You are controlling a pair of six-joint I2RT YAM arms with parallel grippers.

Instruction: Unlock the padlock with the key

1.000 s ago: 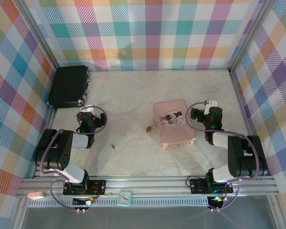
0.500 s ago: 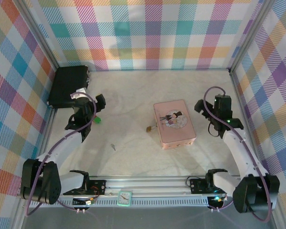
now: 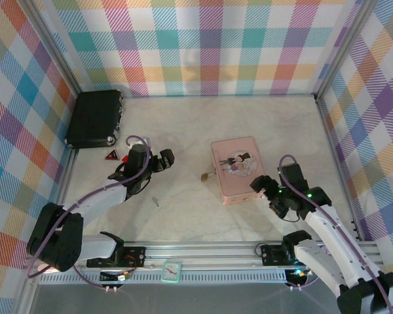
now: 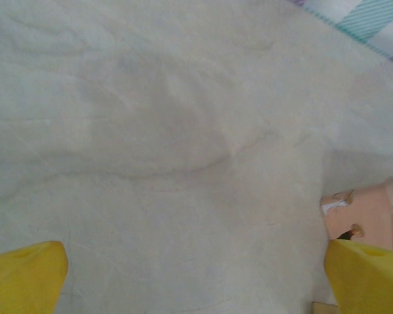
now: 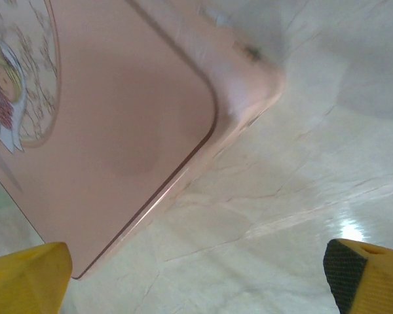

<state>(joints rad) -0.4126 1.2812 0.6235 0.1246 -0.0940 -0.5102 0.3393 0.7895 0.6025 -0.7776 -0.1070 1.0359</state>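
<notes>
The small brass padlock (image 3: 205,175) lies on the table against the left side of the pink tin (image 3: 240,170). The thin silver key (image 3: 156,201) lies alone on the table, left of the padlock and nearer the front. My left gripper (image 3: 162,159) is open above the table, behind the key and left of the padlock. Its yellow fingertips (image 4: 23,278) frame bare table, with the tin (image 4: 373,212) at the right edge. My right gripper (image 3: 265,191) is open at the tin's near right corner; its fingertips (image 5: 26,275) are wide apart beside the tin (image 5: 118,131).
A black case (image 3: 95,118) lies at the back left corner. A small red triangle (image 3: 111,155) and a red piece (image 3: 125,158) lie left of my left gripper. Checked walls close the table on three sides.
My left arm has swung from beside the black case toward the table's middle, uncovering the red pieces. My right arm has come forward to the tin's near right corner.
</notes>
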